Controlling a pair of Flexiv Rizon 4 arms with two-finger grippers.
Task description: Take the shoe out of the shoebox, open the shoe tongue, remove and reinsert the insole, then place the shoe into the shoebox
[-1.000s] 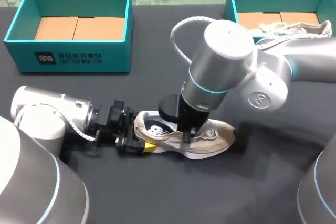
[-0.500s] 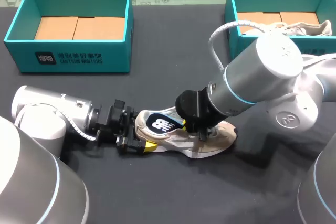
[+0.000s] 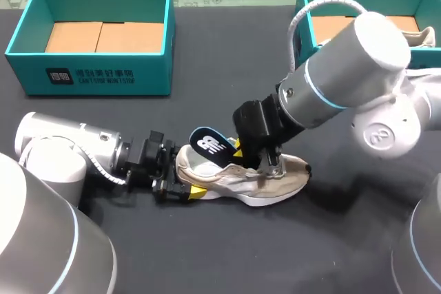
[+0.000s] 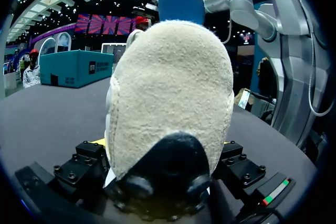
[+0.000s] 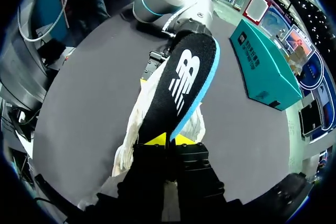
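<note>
The empty shoebox [image 3: 96, 68] at the upper left has not moved. Below it, at the lower left, the left gripper [image 3: 180, 184] stays open around the heel of the sneaker [image 3: 279, 178], which lies on its side on the black table in the lower middle of the head view.

The change is in the middle. A second ago the insole [image 3: 209, 146] lay inside the shoe. Now its dark, logo-marked heel end stands well up out of the mouth, with the insole pinched edgewise further along between the yellow tips of the right gripper [image 5: 167, 141], whose jaws are nearly together. That arm has swung back toward the upper right. Removal looks almost finished, with reinsertion next.

The right gripper hides the insole's front end, so I cannot tell whether it has cleared the shoe. In the left wrist view the heel covers that gripper's fingertips. At the upper right, the second shoebox [image 3: 302, 6] is cut off, and another shoe [image 3: 426, 35] in it is mostly behind the arm.
</note>
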